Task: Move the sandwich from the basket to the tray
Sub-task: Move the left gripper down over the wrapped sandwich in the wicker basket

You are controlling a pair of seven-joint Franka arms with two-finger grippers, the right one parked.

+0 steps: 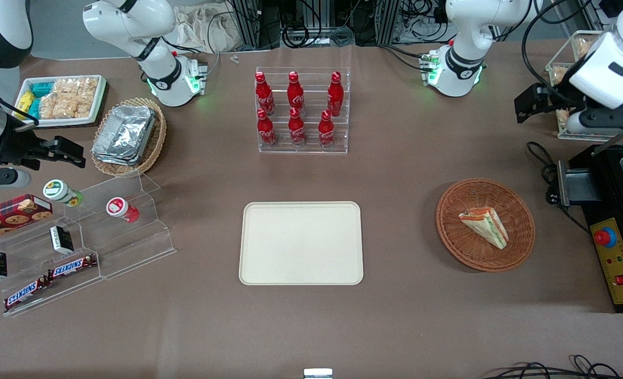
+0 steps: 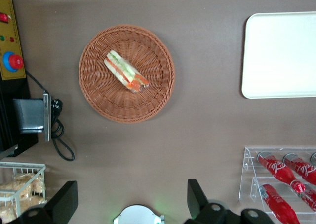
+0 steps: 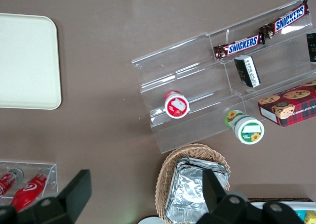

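**A:** What is shown, taken across the front view from one edge to the other?

**B:** A cream tray [image 1: 301, 243] is seen lying bare at the middle of the brown desk [image 1: 395, 316]. Toward the working arm's end, well apart from the tray, a round reddish-brown basket [image 1: 451, 237] is set, and the sandwich [image 1: 484, 226] is laid on edge in it. The gripper [image 2: 132, 199] is held high above the desk, farther from the front camera than the basket, its fingers [image 2: 65, 200] spread wide with nothing between them.

**A:** How is the sandwich judged to handle?

**B:** It is judged light, soft and easily crushed. A gentle hold across the two bread faces is advised, so that the layers are not squeezed out.

**A:** What room is left for moving?

**B:** The basket rim is low and should be cleared with a small lift. Open desk is seen between basket and tray. A black control box [image 1: 614, 263] is stood near the basket.
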